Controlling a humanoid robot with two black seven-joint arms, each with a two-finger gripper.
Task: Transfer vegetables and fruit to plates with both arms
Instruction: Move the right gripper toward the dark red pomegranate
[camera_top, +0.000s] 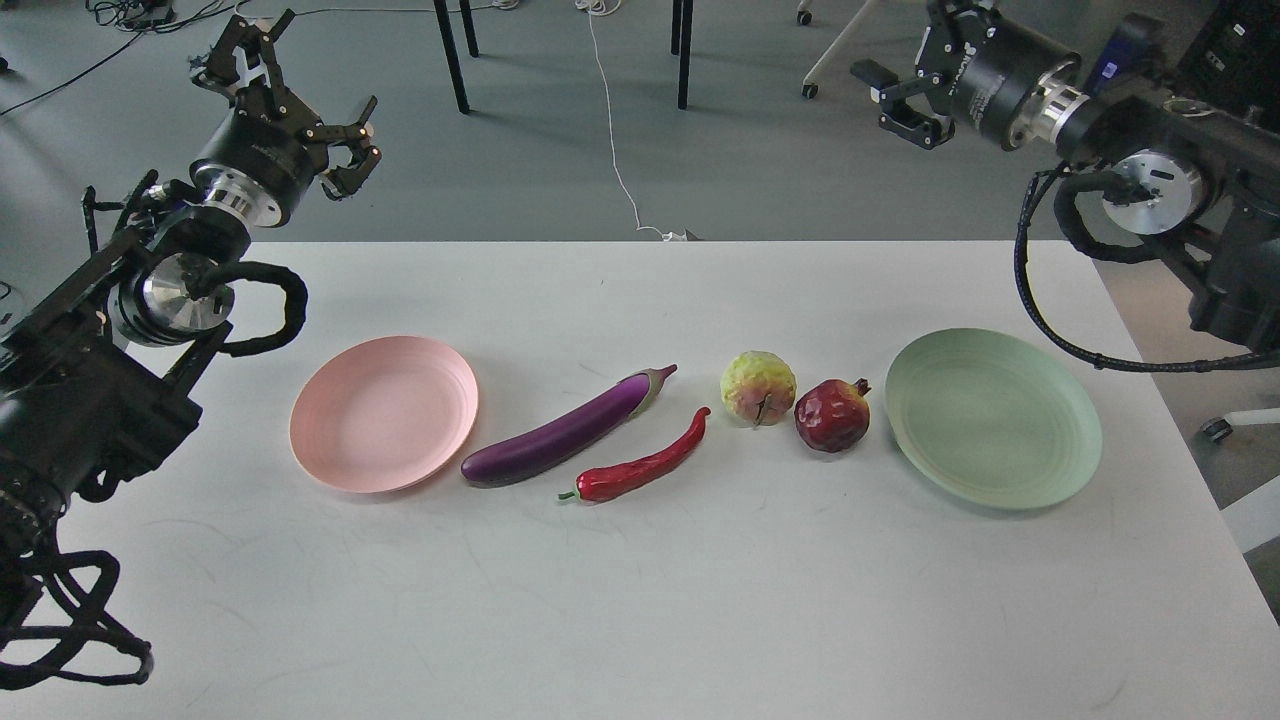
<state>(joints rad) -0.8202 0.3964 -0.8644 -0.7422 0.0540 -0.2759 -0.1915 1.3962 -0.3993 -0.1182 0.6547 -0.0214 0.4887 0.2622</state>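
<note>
- Left gripper (300, 110) hovered above the white counter (640, 600), fingers spread, empty.
- Right gripper (895, 95) likewise (well clear).
- Glossy purple eggplant (565, 432), curved red chili (645, 466), bumpy yellow-green fruit (758, 388) and dark red pomegranate (832, 414) lay between the pale pink plate (384, 412) and pale green plate (992, 417).

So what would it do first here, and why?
Probably lower the right gripper, open and raised, toward the yellow-green fruit. Both plates, pink and green, are bare, all four foods lie on the table, and the yellow-green fruit lies nearer the green plate.
</note>
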